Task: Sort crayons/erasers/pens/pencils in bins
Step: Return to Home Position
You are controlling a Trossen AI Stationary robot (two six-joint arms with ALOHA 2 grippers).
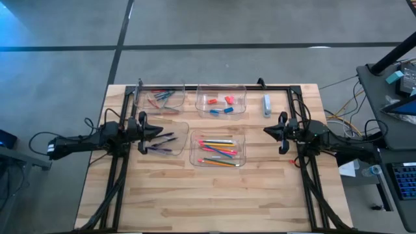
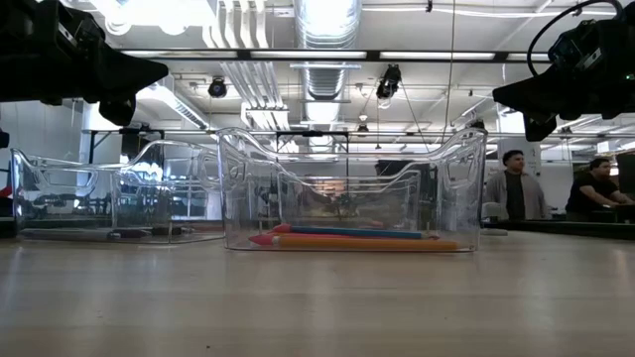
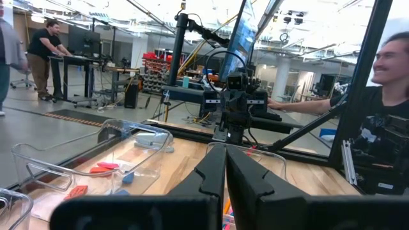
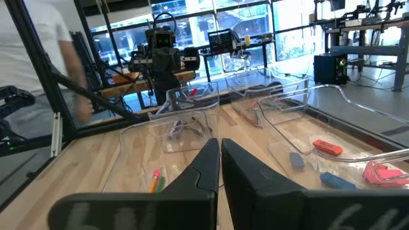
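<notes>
Four clear bins stand mid-table. The far left bin (image 1: 162,99) holds red and teal crayons (image 1: 160,96). Pink and blue erasers (image 1: 227,101) lie in the far middle bin (image 1: 242,91). The near left bin (image 1: 182,127) holds dark pens (image 1: 164,138). Orange, pink and yellow pencils (image 1: 218,149) lie in the near middle bin (image 1: 195,136), which also shows in the low view (image 2: 347,188). My left gripper (image 1: 160,132) hovers shut above the pen bin's left part. My right gripper (image 1: 265,130) hovers shut to the right of the pencil bin. Both point level at each other.
A pale blue-grey oblong item (image 1: 266,105) lies on the wood right of the eraser bin. A black frame (image 1: 214,85) runs along the table's far edge and both sides. Bare wood fills the near half (image 1: 214,201). People stand in the room beyond.
</notes>
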